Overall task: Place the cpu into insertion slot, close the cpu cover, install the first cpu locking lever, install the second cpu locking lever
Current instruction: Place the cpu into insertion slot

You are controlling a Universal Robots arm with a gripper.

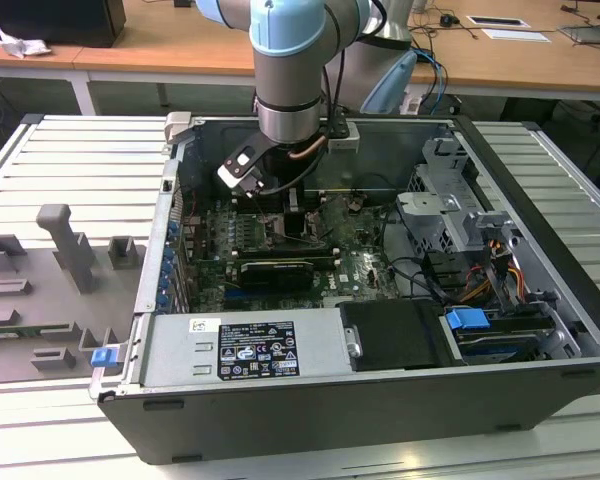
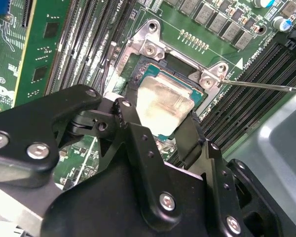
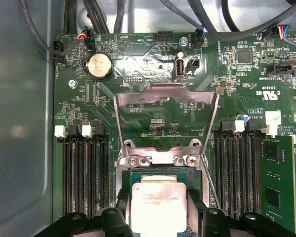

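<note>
The cpu [image 2: 163,101], a flat square chip with a pale silver top, lies in or just over the insertion slot [image 2: 138,74] on the green motherboard. My gripper [image 2: 159,114] comes down over it, a black finger [image 2: 126,111] held open beside each opposite edge. In the first wrist view the cpu [image 3: 158,205] sits between the same fingers, below the slot's metal rim [image 3: 158,159]. The cpu cover [image 3: 167,98], a thin silvery frame, stands swung open beyond the slot. A thin locking lever [image 2: 266,86] sticks out unlatched beside the slot.
Long black memory slots [image 3: 84,173] flank the socket on both sides. The open computer case [image 1: 540,330] walls in the arm [image 1: 290,90], with a black card [image 1: 275,268], a drive cage [image 1: 450,210] and cables [image 1: 420,270] inside. A grey fixture tray [image 1: 50,290] lies at the exterior view's left.
</note>
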